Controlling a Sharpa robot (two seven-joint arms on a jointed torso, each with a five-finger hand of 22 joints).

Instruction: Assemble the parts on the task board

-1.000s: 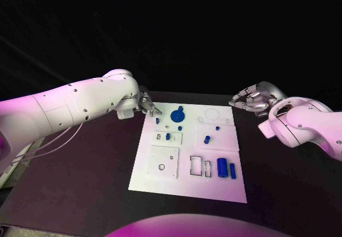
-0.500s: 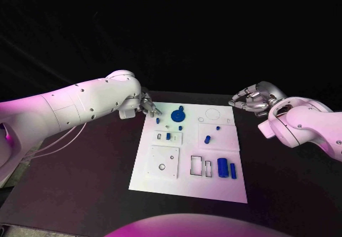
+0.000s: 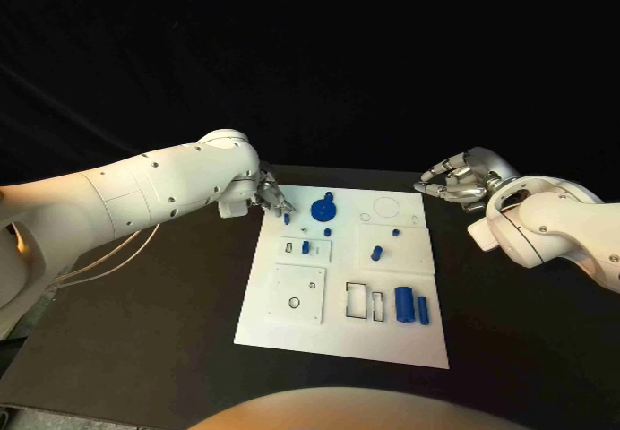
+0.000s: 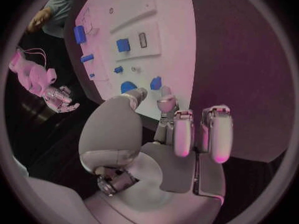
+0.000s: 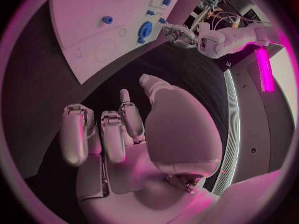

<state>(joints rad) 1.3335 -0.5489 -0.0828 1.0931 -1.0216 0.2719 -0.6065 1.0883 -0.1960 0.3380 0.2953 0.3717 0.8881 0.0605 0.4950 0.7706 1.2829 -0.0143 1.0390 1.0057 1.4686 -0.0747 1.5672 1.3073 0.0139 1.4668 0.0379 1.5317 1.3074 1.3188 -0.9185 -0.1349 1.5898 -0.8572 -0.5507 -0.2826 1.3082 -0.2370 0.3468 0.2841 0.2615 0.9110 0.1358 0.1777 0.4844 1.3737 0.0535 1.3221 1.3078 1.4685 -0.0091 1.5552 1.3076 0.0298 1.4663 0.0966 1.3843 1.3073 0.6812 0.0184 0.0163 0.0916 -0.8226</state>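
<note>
On the black table [image 3: 155, 331], white task board [image 3: 336, 345] (blue parts [image 3: 411, 305], seemingly unassembled)

task board [image 3: 339, 336] mid-table; parts [image 3: 411, 305] on it; left hand [image 3: 271, 194] at its far-left corner; right hand [image 3: 455, 185] beyond its far-right corner

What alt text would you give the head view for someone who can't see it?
A white task board lies on a black table, scattered with small blue parts. The left hand reaches its far left corner near a round blue part; the right hand hovers empty beyond its far right corner.
</note>
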